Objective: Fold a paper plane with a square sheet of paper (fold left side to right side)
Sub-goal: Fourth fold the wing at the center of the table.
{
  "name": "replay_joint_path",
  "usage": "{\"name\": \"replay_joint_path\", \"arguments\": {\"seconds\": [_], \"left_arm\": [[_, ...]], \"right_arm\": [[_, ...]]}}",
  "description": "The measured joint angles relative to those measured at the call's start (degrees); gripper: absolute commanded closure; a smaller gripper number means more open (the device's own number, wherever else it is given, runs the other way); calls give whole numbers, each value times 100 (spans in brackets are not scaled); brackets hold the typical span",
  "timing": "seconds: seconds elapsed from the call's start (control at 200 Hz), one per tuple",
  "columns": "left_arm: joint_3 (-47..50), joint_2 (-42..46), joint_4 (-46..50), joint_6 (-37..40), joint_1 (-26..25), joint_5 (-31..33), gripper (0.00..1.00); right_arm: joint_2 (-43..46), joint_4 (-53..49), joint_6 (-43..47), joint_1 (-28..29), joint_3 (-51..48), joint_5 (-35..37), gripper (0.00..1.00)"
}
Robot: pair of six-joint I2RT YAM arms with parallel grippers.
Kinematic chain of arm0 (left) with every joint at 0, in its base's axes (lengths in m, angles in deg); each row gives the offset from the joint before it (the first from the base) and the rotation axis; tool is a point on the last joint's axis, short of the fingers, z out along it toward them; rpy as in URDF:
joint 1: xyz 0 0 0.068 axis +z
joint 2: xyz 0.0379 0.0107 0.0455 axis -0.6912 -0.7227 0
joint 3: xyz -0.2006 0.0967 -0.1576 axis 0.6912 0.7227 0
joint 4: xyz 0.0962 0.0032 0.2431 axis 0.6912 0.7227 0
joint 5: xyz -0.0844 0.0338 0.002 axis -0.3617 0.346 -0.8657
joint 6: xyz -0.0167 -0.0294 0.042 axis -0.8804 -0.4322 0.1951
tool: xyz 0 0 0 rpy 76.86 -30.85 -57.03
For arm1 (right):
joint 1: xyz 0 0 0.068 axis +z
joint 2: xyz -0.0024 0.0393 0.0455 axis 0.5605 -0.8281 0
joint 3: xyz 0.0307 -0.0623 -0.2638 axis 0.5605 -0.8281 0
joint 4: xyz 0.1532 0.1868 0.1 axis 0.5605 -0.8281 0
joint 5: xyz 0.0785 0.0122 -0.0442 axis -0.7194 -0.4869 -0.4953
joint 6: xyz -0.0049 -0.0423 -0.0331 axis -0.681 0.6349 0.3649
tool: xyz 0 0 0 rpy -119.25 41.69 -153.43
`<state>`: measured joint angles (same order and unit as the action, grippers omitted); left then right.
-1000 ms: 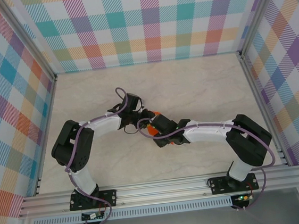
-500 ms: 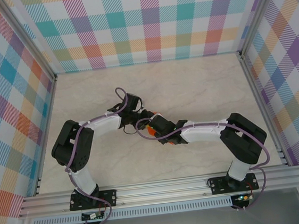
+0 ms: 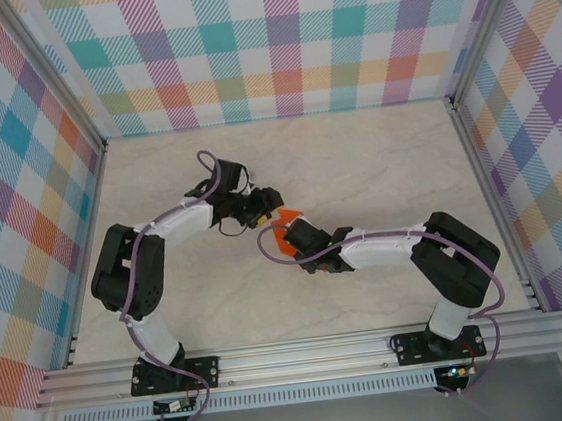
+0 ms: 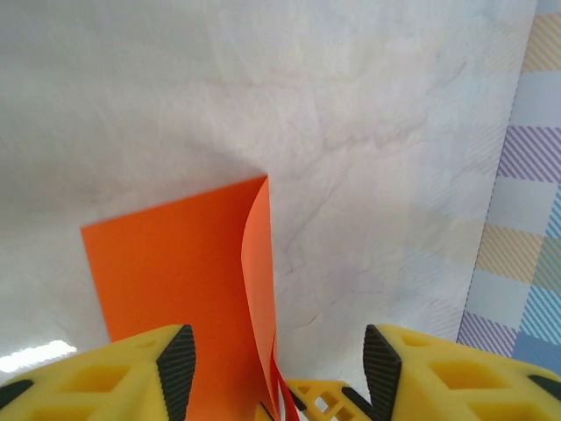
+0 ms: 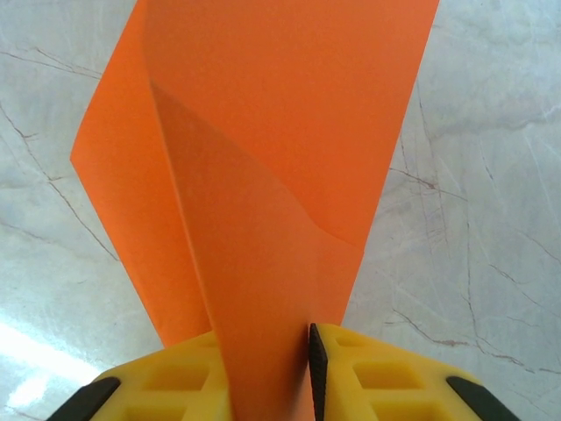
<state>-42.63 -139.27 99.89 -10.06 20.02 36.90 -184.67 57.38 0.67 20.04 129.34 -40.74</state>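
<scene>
The square sheet of paper (image 3: 285, 227) sits near the middle of the table (image 3: 386, 159), half folded (one flap curls upward). The right gripper (image 5: 270, 355), at the sheet's five o'clock, is clamped on its edge. The left gripper (image 4: 279, 373), at ten o'clock, has its jaws parted either side of the raised flap.

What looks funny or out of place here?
The orange paper: one flap stands up curled instead of lying flat on the table, pinched at its edge by the right pincer. It is only half folded. No tear or spill shows.
</scene>
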Motion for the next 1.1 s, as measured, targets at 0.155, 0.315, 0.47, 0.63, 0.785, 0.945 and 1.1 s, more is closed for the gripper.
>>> {"name": "replay_joint_path", "arguments": {"seconds": [0.155, 0.315, 0.47, 0.63, 0.785, 0.945, 1.1], "left_arm": [[-87, 11, 26, 70, 374, -79, 31], [164, 297, 142, 136, 761, -79, 28], [662, 874, 234, 208, 927, -68, 28], [1222, 1270, 223, 229, 927, -155, 27], [1749, 1394, 125, 190, 833, -284, 27], [2048, 1451, -55, 22, 540, -308, 27], [2098, 1469, -291, -170, 175, -308, 31]], "right_arm": [[0, 0, 0, 0, 0, -28, 76], [0, 2, 0, -2, -4, -92, 75], [0, -4, 0, 0, -55, -144, 75], [0, -22, -7, -2, -68, -225, 75], [2, -22, -28, -2, -70, -413, 73], [7, -42, -48, -4, -79, -551, 73], [157, -37, -138, -133, -240, -813, 79]]}}
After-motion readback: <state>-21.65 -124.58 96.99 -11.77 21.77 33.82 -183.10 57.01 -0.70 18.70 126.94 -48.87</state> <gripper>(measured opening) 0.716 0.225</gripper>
